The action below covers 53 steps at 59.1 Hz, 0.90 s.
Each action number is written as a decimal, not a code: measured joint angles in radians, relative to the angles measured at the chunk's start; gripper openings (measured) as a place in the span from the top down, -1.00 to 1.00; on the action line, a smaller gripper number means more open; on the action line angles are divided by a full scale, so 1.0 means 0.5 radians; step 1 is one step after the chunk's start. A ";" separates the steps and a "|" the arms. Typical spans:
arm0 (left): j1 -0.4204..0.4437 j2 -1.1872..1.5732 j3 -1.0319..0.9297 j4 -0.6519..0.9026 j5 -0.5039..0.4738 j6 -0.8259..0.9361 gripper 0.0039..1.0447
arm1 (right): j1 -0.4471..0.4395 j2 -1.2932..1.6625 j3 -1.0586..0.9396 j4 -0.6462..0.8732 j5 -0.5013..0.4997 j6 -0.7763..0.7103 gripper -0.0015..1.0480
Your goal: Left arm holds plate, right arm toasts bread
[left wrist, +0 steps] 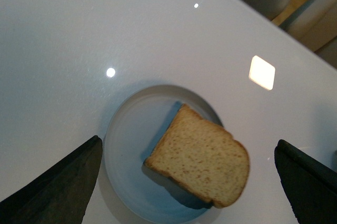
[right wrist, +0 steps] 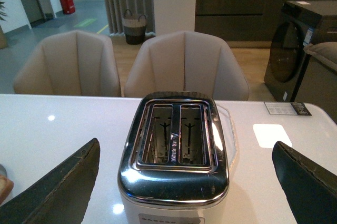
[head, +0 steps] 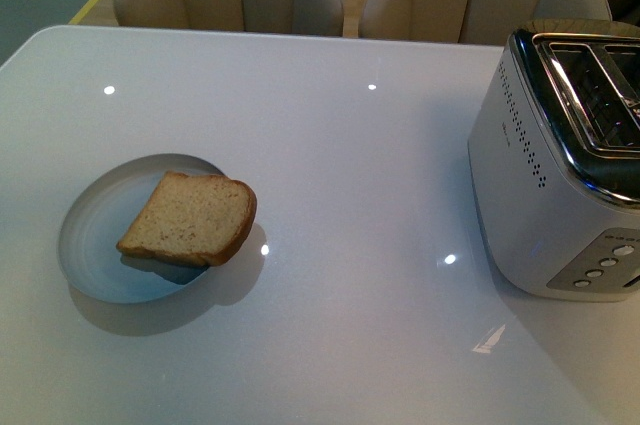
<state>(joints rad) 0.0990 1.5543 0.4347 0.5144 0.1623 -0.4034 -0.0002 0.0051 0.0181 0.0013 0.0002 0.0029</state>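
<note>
Lamps overhead are shining down, and they are showing up as small white dots (head: 109, 90) on the glossy white table (head: 330, 165). A bigger bright square (left wrist: 261, 72) is glaring on it in the left wrist view. The bread (head: 190, 217) is throwing a dark shadow onto the plate (head: 95, 245), and the plate is casting a soft grey shadow toward the camera. The toaster (right wrist: 174, 179) top is gleaming like a mirror. The front view is looking dim, bluish and a little fuzzy. The black fingers (left wrist: 52, 187) are looking blurry.
</note>
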 joint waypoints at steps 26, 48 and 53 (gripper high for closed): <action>0.051 1.215 0.405 0.188 -0.109 0.060 -0.87 | 0.000 0.000 0.000 0.000 0.000 -0.001 -0.83; 0.056 1.598 0.644 0.201 -0.177 0.217 -0.87 | 0.000 0.001 0.000 0.000 0.000 -0.001 -0.83; 0.046 1.629 0.708 0.184 -0.189 0.219 -0.87 | 0.000 0.000 0.000 0.000 0.000 -0.001 -0.83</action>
<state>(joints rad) 0.1219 2.3688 0.7887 0.6064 0.0677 -0.2939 -0.0002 0.0051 0.0181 0.0013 0.0002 0.0025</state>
